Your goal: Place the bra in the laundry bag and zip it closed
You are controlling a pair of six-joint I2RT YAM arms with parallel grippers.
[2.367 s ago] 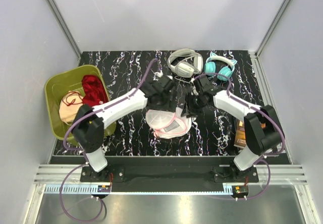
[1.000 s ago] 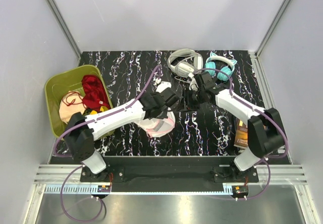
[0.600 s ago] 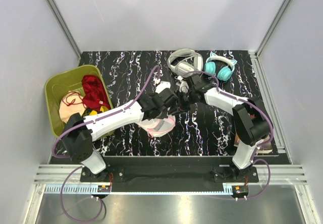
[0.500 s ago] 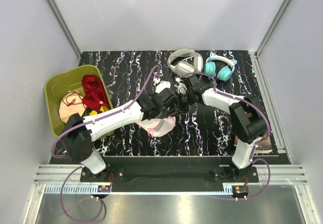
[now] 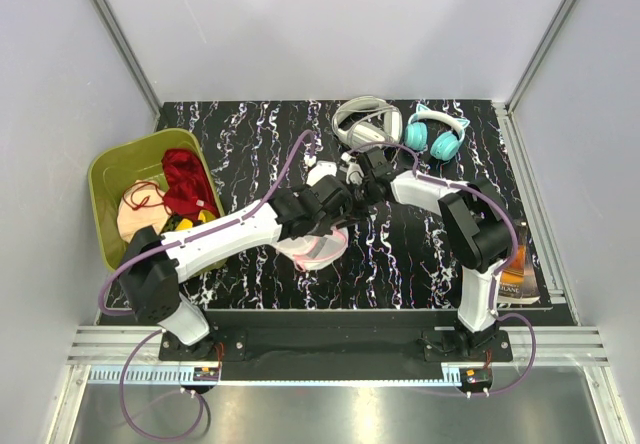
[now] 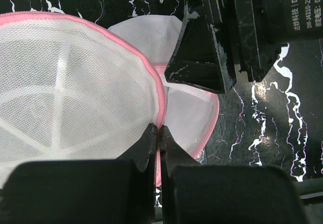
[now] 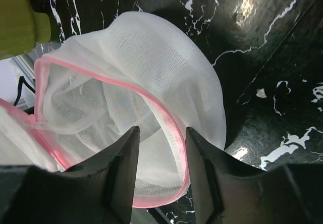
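Left arm (image 5: 235, 229) stretched toward 2 o'clock, left gripper (image 6: 157, 132) pinched tight. Right arm (image 5: 478, 232) folded, forearm toward 10 o'clock, right gripper (image 7: 160, 138) fingers parted.

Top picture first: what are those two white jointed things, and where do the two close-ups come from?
They are two robot arms bolted to the near edge of a dark table, seen from a camera above. Each close-up comes from a camera on one wrist, looking past that arm's two-finger end effector. The left end effector is pinched shut on the pink trim of a white mesh laundry bag. The right end effector stands open astride the bag's rim. The peach bra lies in the green basket beside a dark red garment. White headphones, teal headphones and a book lie on the table.
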